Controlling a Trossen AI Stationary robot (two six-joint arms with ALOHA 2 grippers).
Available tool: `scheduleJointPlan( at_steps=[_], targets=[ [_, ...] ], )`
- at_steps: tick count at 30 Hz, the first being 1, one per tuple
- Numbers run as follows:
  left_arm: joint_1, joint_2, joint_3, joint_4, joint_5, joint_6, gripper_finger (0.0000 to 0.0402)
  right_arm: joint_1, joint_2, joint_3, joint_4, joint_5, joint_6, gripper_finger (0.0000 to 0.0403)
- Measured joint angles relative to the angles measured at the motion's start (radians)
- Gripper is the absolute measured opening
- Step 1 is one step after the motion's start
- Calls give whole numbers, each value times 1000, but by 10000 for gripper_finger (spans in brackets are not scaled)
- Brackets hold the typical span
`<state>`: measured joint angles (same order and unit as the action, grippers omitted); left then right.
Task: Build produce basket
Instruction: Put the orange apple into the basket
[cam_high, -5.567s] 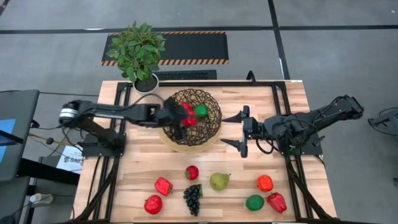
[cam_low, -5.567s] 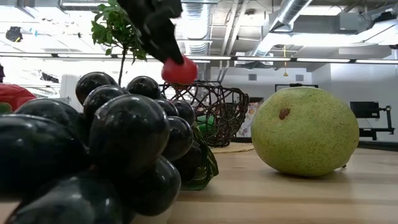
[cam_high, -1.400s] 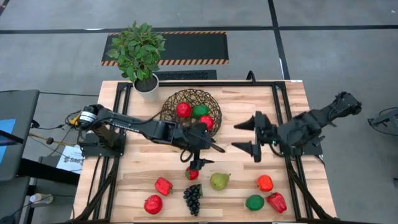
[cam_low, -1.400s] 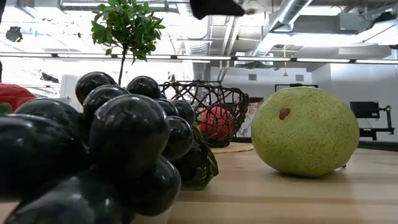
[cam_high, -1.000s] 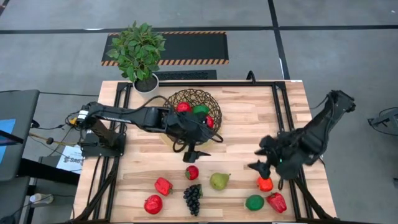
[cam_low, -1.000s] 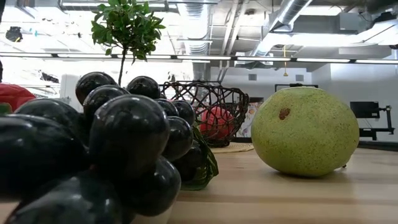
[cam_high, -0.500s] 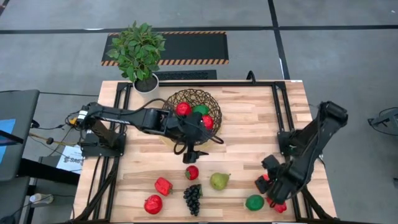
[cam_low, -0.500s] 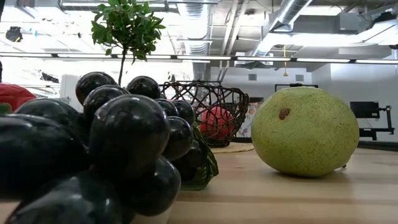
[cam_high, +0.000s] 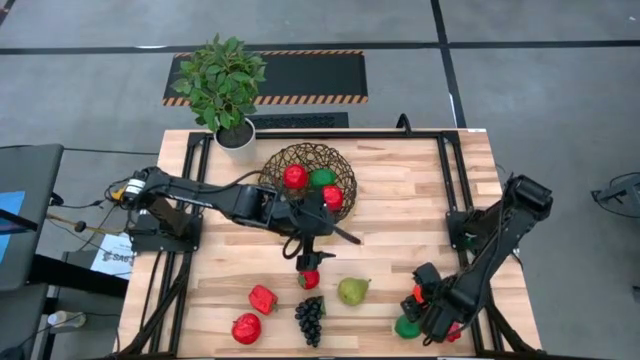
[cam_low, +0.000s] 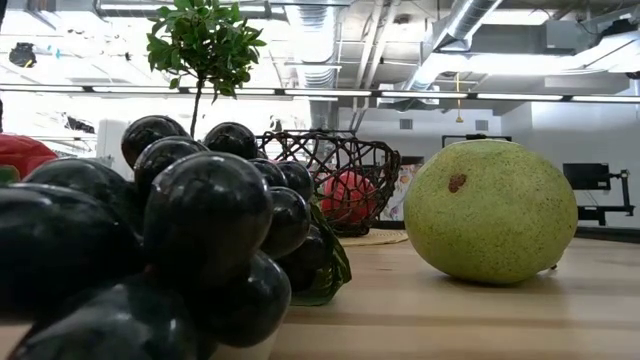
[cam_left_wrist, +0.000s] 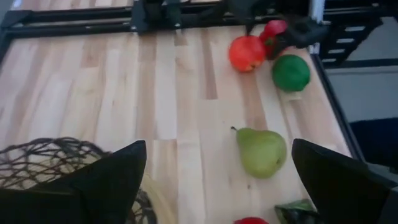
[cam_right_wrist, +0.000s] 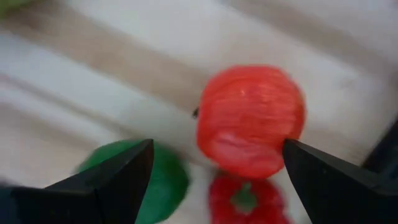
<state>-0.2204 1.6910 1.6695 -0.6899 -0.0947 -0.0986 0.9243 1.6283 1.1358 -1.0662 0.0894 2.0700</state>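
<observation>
Left claw (cam_high: 311, 262) spread apart above a small red fruit (cam_high: 309, 279) near the basket (cam_high: 305, 165), right claw (cam_high: 422, 312) apart beside an orange-red fruit (cam_right_wrist: 250, 120), both claws empty

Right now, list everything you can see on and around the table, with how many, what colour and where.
basket: one, dark-brown woven, far middle of the table.
produce in the basket: three, two red and one green.
red pieces on the table: two at the near left; one small one under the left gripper; two by the right gripper, one orange-red.
grape bunch: one, dark purple, near edge.
pear: one, yellow-green, right of the grapes.
green round fruit: one, near right.
potted plant: one, green in a white pot, far left corner.
left gripper: open, above the small red piece.
right gripper: open, at the orange-red piece.
</observation>
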Motion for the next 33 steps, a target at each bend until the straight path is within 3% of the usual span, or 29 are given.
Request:
scheduleJointPlan(
  at_steps=[13, 23, 30, 33],
  targets=[
    [-27, 0, 0, 44, -52, -2, 387, -24, 115, -1, -25, 2, -37, 376],
    [-33, 0, 0, 52, -73, -49, 387, -121, 123, -1, -115, 56, -178, 339],
    [-88, 0, -41, 62, -83, -118, 387, -153, 50, 19, -161, 71, -451, 338],
    [-127, -2, -63, 79, -102, -165, 387, -193, -3, 19, -217, 169, -578, 341]
  ],
)
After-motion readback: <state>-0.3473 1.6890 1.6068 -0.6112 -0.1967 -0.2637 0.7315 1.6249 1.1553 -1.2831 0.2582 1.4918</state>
